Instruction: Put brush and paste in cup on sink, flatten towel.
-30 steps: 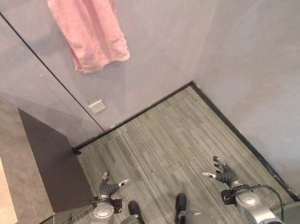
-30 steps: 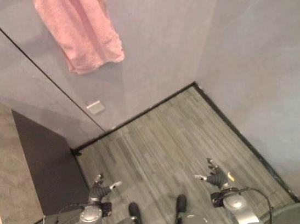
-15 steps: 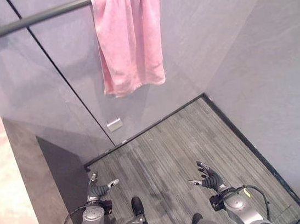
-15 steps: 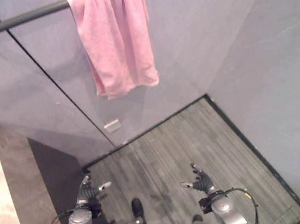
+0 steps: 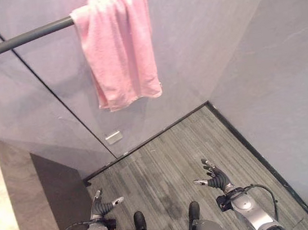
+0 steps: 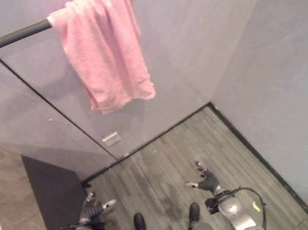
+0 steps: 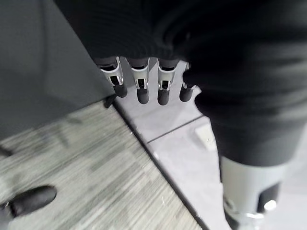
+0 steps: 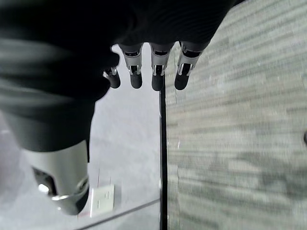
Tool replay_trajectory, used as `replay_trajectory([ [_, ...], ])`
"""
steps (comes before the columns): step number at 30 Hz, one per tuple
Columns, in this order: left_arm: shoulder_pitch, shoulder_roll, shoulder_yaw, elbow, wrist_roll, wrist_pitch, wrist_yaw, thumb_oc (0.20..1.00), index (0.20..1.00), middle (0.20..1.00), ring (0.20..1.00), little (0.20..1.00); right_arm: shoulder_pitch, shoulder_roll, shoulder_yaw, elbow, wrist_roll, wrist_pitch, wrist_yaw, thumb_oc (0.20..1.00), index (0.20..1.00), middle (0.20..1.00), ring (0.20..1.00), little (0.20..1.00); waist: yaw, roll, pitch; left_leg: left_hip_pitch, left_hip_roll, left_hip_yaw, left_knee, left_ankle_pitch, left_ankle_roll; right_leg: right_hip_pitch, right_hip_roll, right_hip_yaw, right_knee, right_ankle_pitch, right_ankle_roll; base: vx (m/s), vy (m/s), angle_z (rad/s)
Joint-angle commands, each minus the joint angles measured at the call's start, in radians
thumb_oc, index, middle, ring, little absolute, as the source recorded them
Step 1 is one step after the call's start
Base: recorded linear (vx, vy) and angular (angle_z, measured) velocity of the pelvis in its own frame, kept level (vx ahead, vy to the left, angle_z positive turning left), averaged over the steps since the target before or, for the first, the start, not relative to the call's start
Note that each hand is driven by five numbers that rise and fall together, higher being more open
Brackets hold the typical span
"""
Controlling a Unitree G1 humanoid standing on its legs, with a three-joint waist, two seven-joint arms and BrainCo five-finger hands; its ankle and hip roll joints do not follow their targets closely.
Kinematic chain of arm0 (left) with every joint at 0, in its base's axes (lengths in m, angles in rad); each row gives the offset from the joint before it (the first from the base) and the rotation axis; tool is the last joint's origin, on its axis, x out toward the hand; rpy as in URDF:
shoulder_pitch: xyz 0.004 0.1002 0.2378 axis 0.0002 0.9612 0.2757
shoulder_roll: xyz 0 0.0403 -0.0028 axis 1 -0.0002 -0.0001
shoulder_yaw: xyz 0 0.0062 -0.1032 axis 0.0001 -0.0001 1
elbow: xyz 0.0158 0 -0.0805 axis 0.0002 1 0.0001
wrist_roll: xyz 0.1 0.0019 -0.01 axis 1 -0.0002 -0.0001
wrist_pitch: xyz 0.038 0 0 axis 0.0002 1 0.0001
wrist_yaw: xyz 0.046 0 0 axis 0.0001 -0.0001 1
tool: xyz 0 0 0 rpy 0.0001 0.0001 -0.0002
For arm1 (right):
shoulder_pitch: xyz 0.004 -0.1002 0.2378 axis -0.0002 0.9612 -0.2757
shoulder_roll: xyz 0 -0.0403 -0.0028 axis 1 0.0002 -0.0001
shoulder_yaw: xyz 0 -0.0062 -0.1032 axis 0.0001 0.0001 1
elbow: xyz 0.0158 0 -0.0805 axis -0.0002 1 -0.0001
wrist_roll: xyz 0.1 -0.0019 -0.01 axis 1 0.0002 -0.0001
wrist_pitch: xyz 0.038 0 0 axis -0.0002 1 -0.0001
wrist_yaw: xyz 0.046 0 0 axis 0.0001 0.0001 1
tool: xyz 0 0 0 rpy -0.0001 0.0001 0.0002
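Overhead, the pink towel (image 5: 117, 46) hangs bunched over the dark rail (image 5: 16, 41) on the wall, well above both arms; it looks soft, light and limp, so it should slide along the rail when pulled by its lower corners. The left robot hand (image 5: 102, 205) and right robot hand (image 5: 215, 177) hang low over the floor (image 5: 165, 159), fingers relaxed and holding nothing.

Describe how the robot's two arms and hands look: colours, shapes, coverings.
Both arms are smooth silver-grey with rounded housings near the wrist. The left hand and the right hand each wear a dark ribbed cover over the back and wrist. Their fingers are silver segments ending in dark rounded tips, lined up in a row, with a thicker silver thumb set apart.
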Motion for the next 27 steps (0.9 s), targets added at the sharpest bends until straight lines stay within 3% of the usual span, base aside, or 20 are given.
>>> replay_trajectory([
  [1, -0.053, 0.046, -0.011, -0.054, 0.051, -0.037, -0.01, 1.0, 1.0, 1.0, 1.0, 1.0, 0.006, -0.004, -0.042, -0.095, 0.04, -0.043, 0.013, 1.0, 1.0, 1.0, 1.0, 1.0, -0.003, -0.043, -0.016, 0.009, -0.039, -0.097, 0.065, -0.045, -0.004, -0.047, -0.07, 0.132, -0.026, 0.099, 0.098, 0.12, -0.15, 0.38],
  [3, 0.016, 0.073, 0.02, -0.154, 0.027, -0.051, -0.025, 1.0, 1.0, 1.0, 1.0, 1.0, 0.029, -0.047, -0.095, -0.144, 0.094, -0.057, 0.035, 1.0, 1.0, 1.0, 1.0, 1.0, 0.006, -0.04, -0.037, 0.02, -0.013, -0.118, 0.056, -0.04, -0.025, -0.005, -0.051, 0.068, -0.054, 0.088, 0.092, 0.21, -0.266, 0.46],
  [7, 0.05, 0.083, 0.041, -0.199, 0.005, -0.056, -0.044, 1.0, 1.0, 1.0, 1.0, 1.0, 0.024, -0.077, -0.146, -0.16, 0.138, -0.068, 0.029, 1.0, 1.0, 1.0, 1.0, 1.0, 0.01, -0.027, -0.046, 0.014, 0.014, -0.14, 0.049, -0.024, -0.049, 0.021, -0.032, 0.028, -0.07, 0.063, 0.077, 0.13, -0.176, 0.4],
  [9, 0.054, 0.081, 0.055, -0.231, -0.015, -0.06, -0.054, 1.0, 1.0, 1.0, 1.0, 1.0, 0.031, -0.101, -0.206, -0.21, 0.221, -0.076, 0.038, 1.0, 1.0, 1.0, 1.0, 1.0, 0.008, -0.012, -0.055, 0.015, 0.038, -0.142, 0.032, 0.0, -0.077, 0.045, -0.021, -0.011, -0.078, 0.042, 0.065, 0.17, -0.168, 0.31],
  [16, 0.059, 0.107, 0.07, -0.366, -0.074, -0.074, -0.09, 1.0, 1.0, 1.0, 1.0, 1.0, -0.083, -0.203, -0.287, -0.22, 0.288, -0.09, 0.015, 1.0, 1.0, 1.0, 1.0, 1.0, 0.014, 0.016, -0.066, 0.03, 0.057, -0.14, -0.006, 0.031, -0.101, 0.063, -0.007, -0.028, -0.094, 0.028, 0.054, 0.09, -0.066, 0.2],
  [20, 0.018, 0.131, 0.054, -0.417, -0.098, -0.082, -0.089, 1.0, 1.0, 1.0, 1.0, 1.0, -0.214, -0.281, -0.27, -0.18, 0.294, -0.089, -0.01, 1.0, 1.0, 1.0, 1.0, 1.0, 0.019, 0.03, -0.063, 0.026, 0.059, -0.14, -0.014, 0.042, -0.111, 0.063, -0.006, -0.033, -0.103, 0.029, 0.052, 0.04, -0.025, -0.01],
  [27, -0.141, 0.172, -0.012, -0.502, -0.161, -0.102, -0.07, 1.0, 1.0, 1.0, 1.0, 1.0, -0.547, -0.402, -0.091, -0.028, 0.283, -0.076, -0.027, 1.0, 1.0, 1.0, 1.0, 1.0, 0.032, 0.051, -0.058, 0.003, 0.059, -0.14, -0.015, 0.061, -0.129, 0.056, -0.01, -0.043, -0.119, 0.041, 0.053, 0.0, 0.0, 0.0],
])
